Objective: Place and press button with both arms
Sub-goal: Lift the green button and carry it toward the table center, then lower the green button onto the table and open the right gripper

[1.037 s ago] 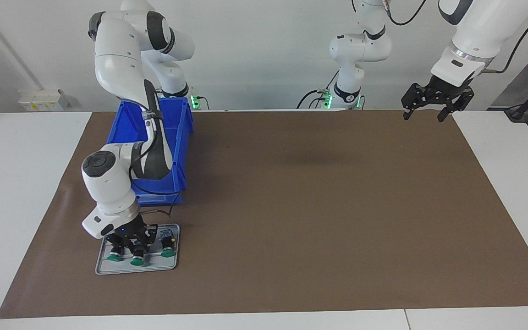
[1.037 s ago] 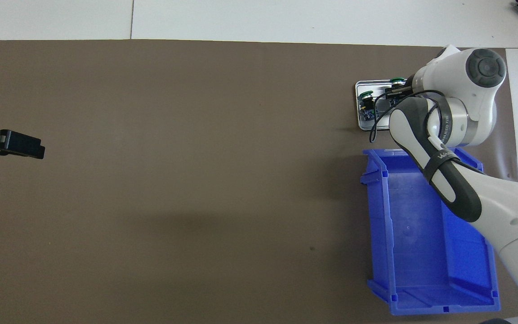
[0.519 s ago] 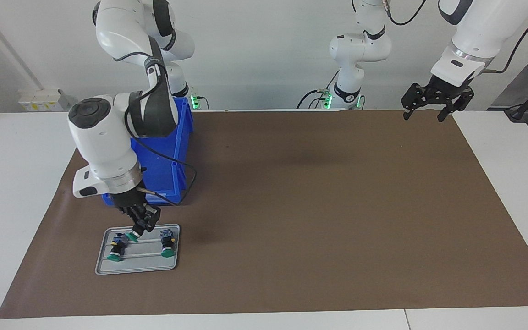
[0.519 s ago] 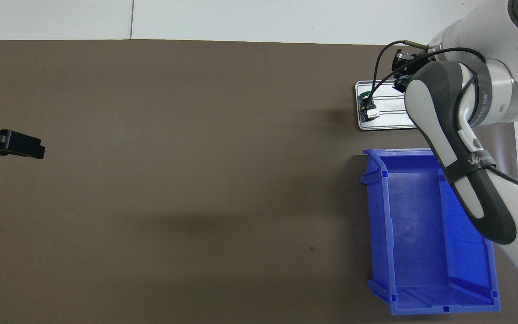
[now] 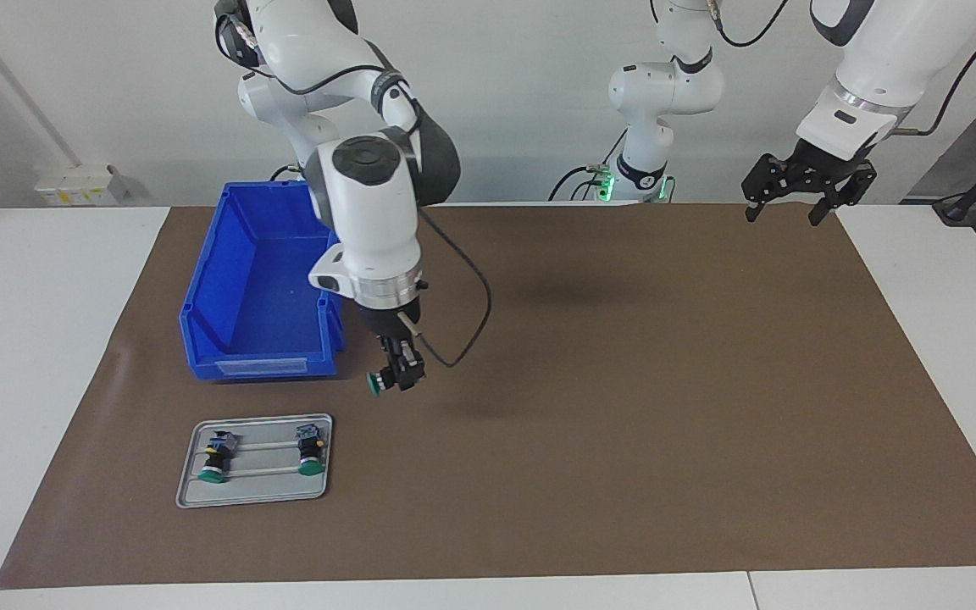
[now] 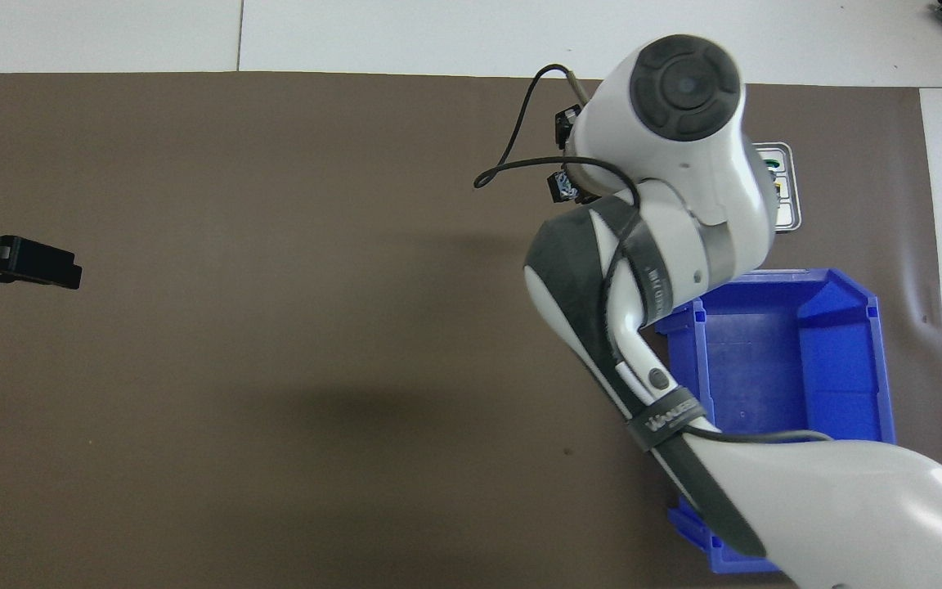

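Brown mat, blue bin, grey tray: right arm carries one button.

Nearest the robots we note the blue bin at the right arm's end of the brown mat; nothing shows inside it. The left gripper waits above the mat's corner at the left arm's end, claws spread wide. The right gripper hangs over bare mat beside the bin, jaws closed on the button; its long axis lies roughly level, green cap pointing toward the right arm's end. Nothing stands beneath it. Farthest out, the grey tray holds two other buttons, well apart, lying flat, green caps pointing away from the robots.
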Tool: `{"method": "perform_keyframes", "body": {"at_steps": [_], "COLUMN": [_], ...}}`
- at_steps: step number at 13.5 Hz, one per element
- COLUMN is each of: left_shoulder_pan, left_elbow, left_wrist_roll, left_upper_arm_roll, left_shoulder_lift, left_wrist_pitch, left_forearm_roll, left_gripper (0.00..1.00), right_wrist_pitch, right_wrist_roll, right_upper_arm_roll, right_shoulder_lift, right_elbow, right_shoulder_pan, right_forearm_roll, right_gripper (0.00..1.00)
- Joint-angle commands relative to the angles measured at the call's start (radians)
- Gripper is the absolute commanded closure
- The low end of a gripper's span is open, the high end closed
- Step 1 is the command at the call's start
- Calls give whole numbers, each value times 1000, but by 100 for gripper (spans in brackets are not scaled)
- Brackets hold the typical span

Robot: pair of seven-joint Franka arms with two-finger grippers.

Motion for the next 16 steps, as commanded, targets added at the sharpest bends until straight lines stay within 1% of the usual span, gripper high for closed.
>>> {"method": "perform_keyframes", "body": {"at_steps": [1, 2, 3, 4, 5, 6, 8, 10, 13, 15, 16], "left_shoulder_pan": [10, 10, 10, 10, 10, 10, 10, 10, 10, 10, 10], "left_elbow": [-33, -33, -33, -33, -33, -33, -33, -33, -33, -33, -33], "left_wrist_roll": [6, 6, 6, 6, 6, 6, 6, 6, 6, 6, 6], "left_upper_arm_roll": [-6, -6, -6, -6, -6, -6, -6, -6, -6, -6, -6], "left_shoulder_lift": [-25, -25, -27, -27, -25, -27, -27, -27, -25, -27, -27], "left_wrist_pitch": [17, 17, 17, 17, 17, 17, 17, 17, 17, 17, 17], "left_forearm_roll": [16, 16, 16, 16, 16, 16, 16, 16, 16, 16, 16], "left_gripper": [0, 0, 0, 0, 0, 0, 0, 0, 0, 0, 0], "right_wrist_pitch": [7, 11, 4, 5, 16, 48, 114, 145, 203, 215, 235], "right_wrist_roll": [262, 337, 396, 460, 531, 595, 646, 648, 669, 696, 702], "right_upper_arm_roll": [-2, -2, -2, -2, -2, -1, 0, 3, 3, 3, 3], "right_shoulder_lift": [-13, -13, -3, 25, 65, 98, 136, 137, 128, 123, 122], "right_elbow": [-58, -75, -78, -76, -73, -75, -76, -98, -176, -194, -207], "right_shoulder_pan": [88, 117, 168, 214, 247, 274, 301, 321, 335, 337, 337], "right_forearm_roll": [-33, -35, -39, -57, -102, -134, -137, -137, -134, -134, -133], "right_gripper": [100, 100, 100, 100, 100, 100, 100, 100, 100, 100, 93]}}
